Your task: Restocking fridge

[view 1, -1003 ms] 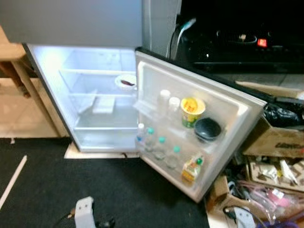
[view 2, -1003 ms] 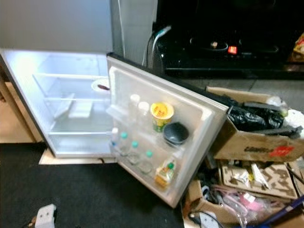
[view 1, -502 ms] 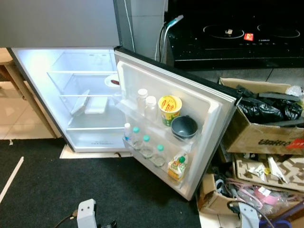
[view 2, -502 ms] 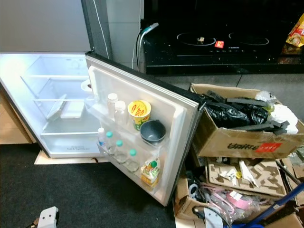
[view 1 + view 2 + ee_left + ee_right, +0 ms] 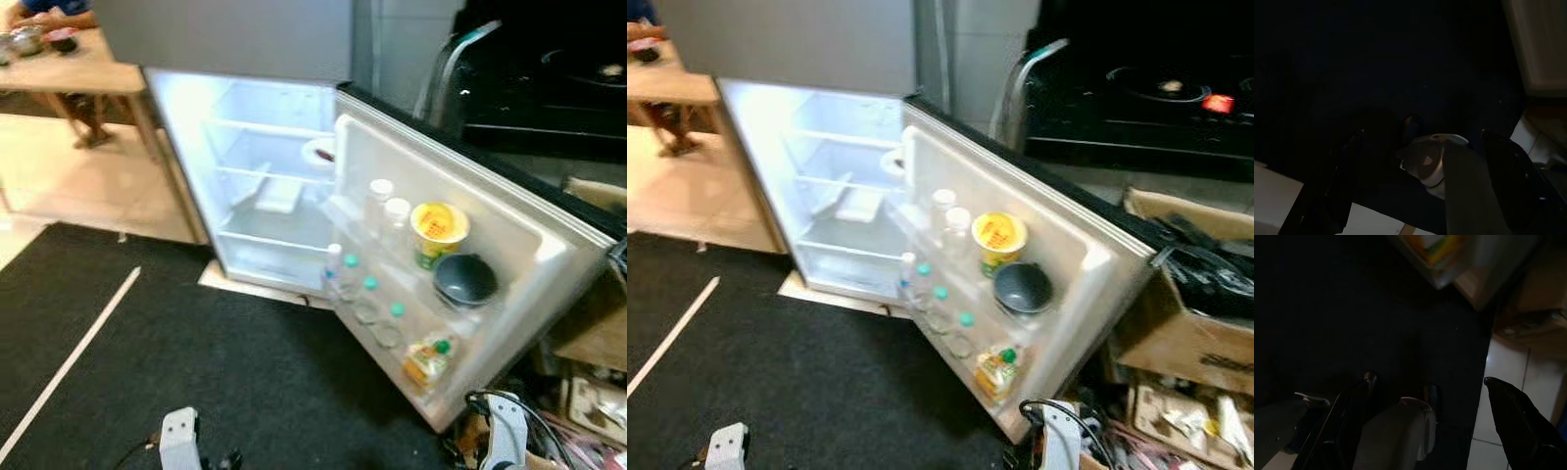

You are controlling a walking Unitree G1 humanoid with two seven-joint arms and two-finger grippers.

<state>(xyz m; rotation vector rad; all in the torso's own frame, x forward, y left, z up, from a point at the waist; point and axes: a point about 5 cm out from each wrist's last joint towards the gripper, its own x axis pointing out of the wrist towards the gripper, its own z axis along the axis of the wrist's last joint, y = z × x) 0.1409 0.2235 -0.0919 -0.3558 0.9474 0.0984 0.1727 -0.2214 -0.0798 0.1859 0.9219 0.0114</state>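
Fridge (image 5: 265, 196) sits upper centre, its door (image 5: 509, 245) swung right, cup (image 5: 438, 231) above bottles (image 5: 370, 299); table (image 5: 69, 73) upper left.

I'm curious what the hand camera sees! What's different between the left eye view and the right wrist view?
Left eye view: the lit fridge shelves, plus the yellow cup and dark bowl in the door. Right wrist view: the open right claw and white floor tiles. Both: the juice carton low in the door, and the black carpet.
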